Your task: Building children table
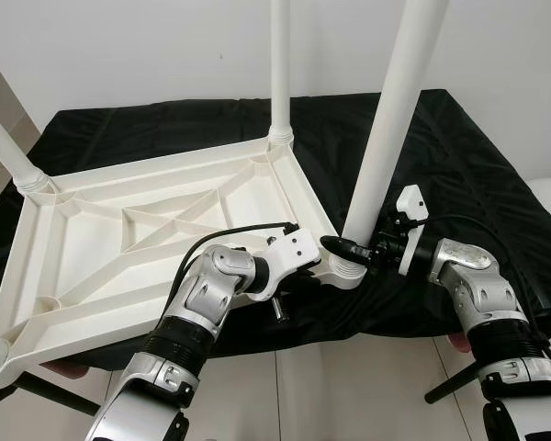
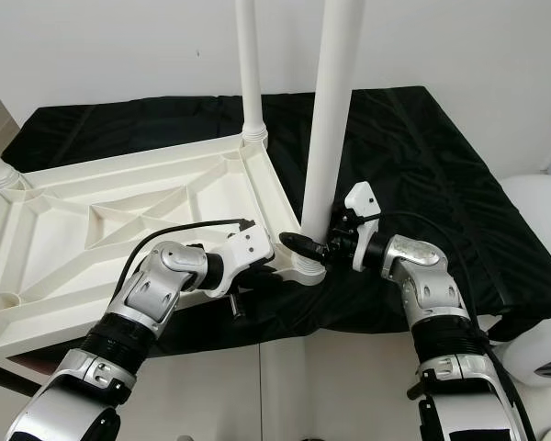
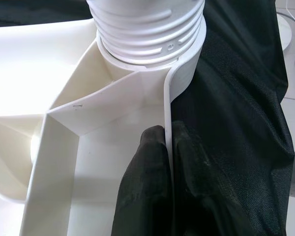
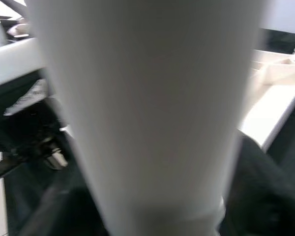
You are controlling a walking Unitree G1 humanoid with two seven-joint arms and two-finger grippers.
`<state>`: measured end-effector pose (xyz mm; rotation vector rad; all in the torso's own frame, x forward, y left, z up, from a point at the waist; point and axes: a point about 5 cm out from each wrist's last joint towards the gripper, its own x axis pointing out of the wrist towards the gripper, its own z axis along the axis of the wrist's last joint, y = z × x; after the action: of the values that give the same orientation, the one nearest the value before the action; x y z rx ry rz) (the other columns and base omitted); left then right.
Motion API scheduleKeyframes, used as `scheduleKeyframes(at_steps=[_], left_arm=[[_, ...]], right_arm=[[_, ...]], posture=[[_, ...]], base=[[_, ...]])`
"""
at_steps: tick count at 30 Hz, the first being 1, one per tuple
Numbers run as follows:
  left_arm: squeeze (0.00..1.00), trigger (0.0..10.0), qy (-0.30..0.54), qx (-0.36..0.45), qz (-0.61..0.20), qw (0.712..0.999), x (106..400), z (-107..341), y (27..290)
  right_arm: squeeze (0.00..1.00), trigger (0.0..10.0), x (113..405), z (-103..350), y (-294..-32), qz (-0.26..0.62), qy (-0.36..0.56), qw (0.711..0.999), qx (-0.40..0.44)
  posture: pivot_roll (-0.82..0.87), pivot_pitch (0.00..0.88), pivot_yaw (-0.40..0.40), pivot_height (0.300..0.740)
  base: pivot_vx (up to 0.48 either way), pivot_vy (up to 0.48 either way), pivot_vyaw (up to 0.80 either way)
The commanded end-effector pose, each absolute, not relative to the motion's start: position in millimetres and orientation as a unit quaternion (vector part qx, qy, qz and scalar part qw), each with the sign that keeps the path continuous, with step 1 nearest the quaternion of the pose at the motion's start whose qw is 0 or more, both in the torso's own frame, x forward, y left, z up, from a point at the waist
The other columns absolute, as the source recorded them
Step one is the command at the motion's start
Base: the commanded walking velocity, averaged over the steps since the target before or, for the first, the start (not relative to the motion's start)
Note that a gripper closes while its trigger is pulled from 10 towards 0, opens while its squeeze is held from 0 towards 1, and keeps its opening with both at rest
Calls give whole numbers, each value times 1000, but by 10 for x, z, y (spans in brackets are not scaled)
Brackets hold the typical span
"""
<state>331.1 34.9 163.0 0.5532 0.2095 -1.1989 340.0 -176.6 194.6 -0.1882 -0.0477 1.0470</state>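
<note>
The white tabletop [image 1: 156, 230] lies upside down on a black cloth [image 1: 459, 165], its near-right corner at the cloth's edge. The left gripper [image 3: 168, 147] is clamped on the tabletop's rim just beside the corner socket. Up and to the right of it, the right gripper [image 1: 349, 246] grips the upright leg [image 1: 390, 129] low down — open cloth beyond.

I count one tabletop [image 1: 156, 230], inverted on one black cloth [image 1: 459, 165]. I count three legs: one at the near corner [image 1: 399, 119], one at the far corner [image 1: 280, 64], one at the left corner [image 1: 5, 147]. I count two grippers: left gripper [image 1: 320, 272], right gripper [image 1: 344, 246].
</note>
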Motion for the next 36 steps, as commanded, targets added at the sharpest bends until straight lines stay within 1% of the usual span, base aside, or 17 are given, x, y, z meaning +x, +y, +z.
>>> scheduleKeyframes(at_steps=[1,7,11,12,13,14,15,17,19,25,31,33,36], left_arm=[[0,10000,66,259,-457,848,3425,1667,450],[0,10000,66,258,-457,849,3425,1665,452],[0,10000,67,258,-457,849,3424,1662,454],[0,10000,67,258,-457,849,3423,1661,454],[0,10000,67,258,-457,849,3423,1661,454],[0,10000,67,257,-457,849,3423,1661,455],[0,10000,67,257,-457,849,3423,1661,455],[0,10000,68,257,-457,849,3419,1656,453],[0,10000,68,256,-457,849,3417,1654,452],[0,10000,68,256,-458,849,3411,1647,445],[0,10000,67,256,-459,848,3409,1648,442],[0,10000,68,256,-458,849,3412,1647,450],[0,10000,68,255,-457,849,3413,1646,454]], right_arm=[[0,0,3419,2022,-1869,486,-29,868,-95],[0,0,3394,2000,-1844,489,-35,867,-87],[0,0,3374,1984,-1824,480,-43,873,-72],[0,627,3361,1975,-1814,475,-45,876,-70],[0,627,3361,1975,-1814,475,-45,876,-70],[0,9137,3351,1965,-1805,468,-48,880,-71],[0,10000,3341,1957,-1795,463,-51,882,-69],[0,10000,3319,1939,-1771,447,-59,891,-60],[0,10000,3310,1933,-1761,442,-62,893,-56],[0,10000,3263,1898,-1663,383,-79,919,-44],[0,10000,3236,1895,-1609,361,-82,928,-35],[0,10000,3216,1890,-1528,324,-88,941,-32],[0,10000,3190,1882,-1454,299,-94,949,-29]], posture=[[-136,93,77,740],[-136,94,75,740],[-138,97,77,740],[-138,97,77,740],[-138,97,77,740],[-140,100,75,740],[-140,100,75,740],[-143,103,72,740],[-143,103,72,740],[-146,105,69,740],[-146,106,68,740],[-144,105,66,740],[-142,104,63,740]], base=[[0,0,0],[0,0,0],[0,0,0],[0,0,0],[0,0,0],[0,0,0],[0,0,0],[0,0,0],[0,0,0],[0,0,0],[0,0,0],[0,0,0],[0,0,0]])
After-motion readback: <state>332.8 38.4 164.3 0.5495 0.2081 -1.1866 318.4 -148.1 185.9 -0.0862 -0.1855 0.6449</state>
